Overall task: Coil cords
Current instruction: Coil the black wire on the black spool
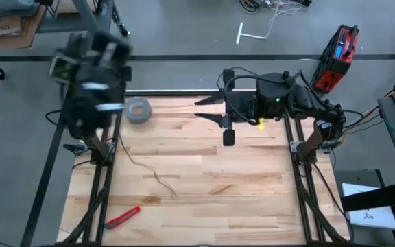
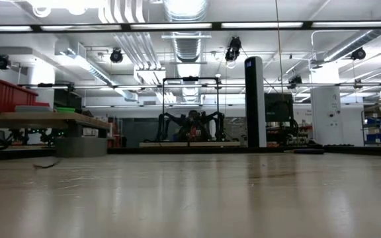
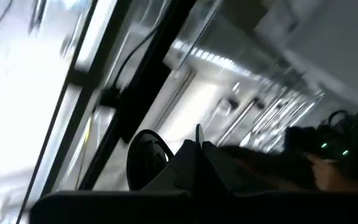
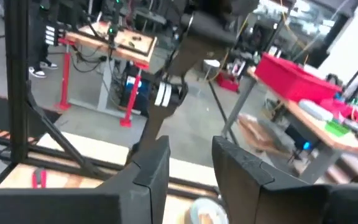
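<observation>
On the left half of the table I see the thin black cord lying loose on the wood, running from under the left arm's base area down toward a small kink near the middle-left. From the table's centre it sits at about nine o'clock. I cannot make out the reel it joins to from above. In the left wrist view a dark round shape sits beside the fingers, but it is too blurred for me to say what it is.

My left gripper is raised at roughly ten o'clock, over the table's far-left corner, and smeared by motion; I cannot tell whether its fingers are apart or together. Its wrist camera looks up and sideways past the frame, not at the wood.

Just beside that arm, at about eleven o'clock, the grey tape roll lies flat on the wood, apart from the cord. The low view shows it as a squat grey block at the left.

My right gripper hangs at about one o'clock, pointing left across the far edge, well apart from the cord. Its fingers stand apart with nothing between them, and the tape roll shows partly beyond them.

Near seven o'clock, by the front edge, a red utility knife lies alone.
</observation>
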Controlling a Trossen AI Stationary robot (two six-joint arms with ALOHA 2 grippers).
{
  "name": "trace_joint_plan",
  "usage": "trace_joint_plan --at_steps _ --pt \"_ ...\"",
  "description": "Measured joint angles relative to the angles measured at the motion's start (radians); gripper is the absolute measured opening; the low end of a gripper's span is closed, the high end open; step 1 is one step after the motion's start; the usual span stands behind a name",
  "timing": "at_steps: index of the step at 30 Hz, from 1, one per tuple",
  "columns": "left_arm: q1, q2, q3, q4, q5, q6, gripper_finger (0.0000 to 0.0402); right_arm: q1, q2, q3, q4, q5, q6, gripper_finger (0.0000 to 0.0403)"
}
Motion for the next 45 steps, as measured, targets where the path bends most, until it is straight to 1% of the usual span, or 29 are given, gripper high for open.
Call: trace_joint_plan --at_steps 2,4,5,6,8,9,11,13,16,18,20,23,28,30,33,37,40,42,43,45 --pt "0.003 -0.011 -0.001 -0.137 -0.009 0.027 0.0002 -0.005 0.000 -0.004 -0.010 -0.001 0.014 0.0119" --pt "0.001 -0.027 0.000 -0.408 -0.023 0.106 0.0002 -0.012 0.000 -0.007 -0.008 -0.002 0.020 0.0120" --pt "0.000 -0.039 0.000 -0.567 -0.021 0.173 0.0002 -0.014 0.000 -0.008 -0.009 -0.002 0.020 0.0119" --pt "-0.002 -0.046 -0.001 -0.691 -0.019 0.251 0.0002 -0.015 0.000 -0.008 -0.013 -0.002 0.021 0.0119" --pt "-0.005 -0.053 -0.002 -0.849 -0.015 0.379 0.0001 -0.015 0.000 -0.008 -0.025 -0.001 0.029 0.0115" --pt "-0.005 -0.057 -0.002 -0.904 -0.016 0.412 0.0001 -0.016 0.000 -0.009 -0.033 -0.001 0.031 0.0113" --pt "-0.005 -0.064 -0.002 -0.962 -0.009 0.421 0.0001 -0.016 0.000 -0.013 -0.044 -0.001 0.036 0.0109" --pt "-0.006 -0.070 -0.001 -0.984 0.012 0.412 0.0001 -0.016 0.000 -0.015 -0.072 -0.001 0.040 0.0106" --pt "-0.011 -0.070 -0.002 -0.978 0.070 0.415 0.0001 -0.022 0.000 -0.019 -0.106 -0.002 0.061 0.0101" --pt "-0.017 -0.067 -0.003 -0.972 0.075 0.448 0.0001 -0.028 0.000 -0.022 -0.127 -0.001 0.074 0.0098" --pt "-0.027 -0.067 -0.003 -0.971 0.042 0.470 0.0001 -0.038 0.000 -0.026 -0.137 -0.001 0.085 0.0096" --pt "-0.029 -0.070 -0.003 -1.000 -0.042 0.477 0.0000 -0.046 0.000 -0.031 -0.130 -0.001 0.099 0.0092" --pt "-0.028 -0.074 -0.003 -1.155 -0.135 0.534 0.0000 -0.050 0.000 -0.026 -0.048 0.003 0.114 0.0083" --pt "-0.029 -0.077 -0.003 -1.243 -0.201 0.562 0.0000 -0.049 -0.004 -0.007 -0.022 0.025 0.116 0.0075" --pt "-0.037 -0.091 -0.003 -1.386 -0.320 0.611 0.0000 -0.050 -0.050 -0.002 0.006 0.047 0.099 0.0054" --pt "-0.046 -0.104 -0.002 -1.478 -0.477 0.692 0.0000 -0.048 -0.119 0.004 0.015 0.062 0.116 0.0013" --pt "-0.053 -0.109 -0.003 -1.512 -0.621 0.760 0.0000 -0.039 -0.138 0.004 0.009 0.064 0.156 0.0004" --pt "-0.062 -0.110 -0.003 -1.531 -0.765 0.822 0.0000 -0.030 -0.136 0.003 0.007 0.077 0.189 0.0005" --pt "-0.069 -0.110 -0.003 -1.531 -0.864 0.860 0.0000 -0.026 -0.135 0.003 0.006 0.086 0.196 0.0004" --pt "-0.089 -0.101 -0.003 -1.528 -1.030 0.958 0.0000 -0.018 -0.128 0.003 0.008 0.089 0.204 0.0001"
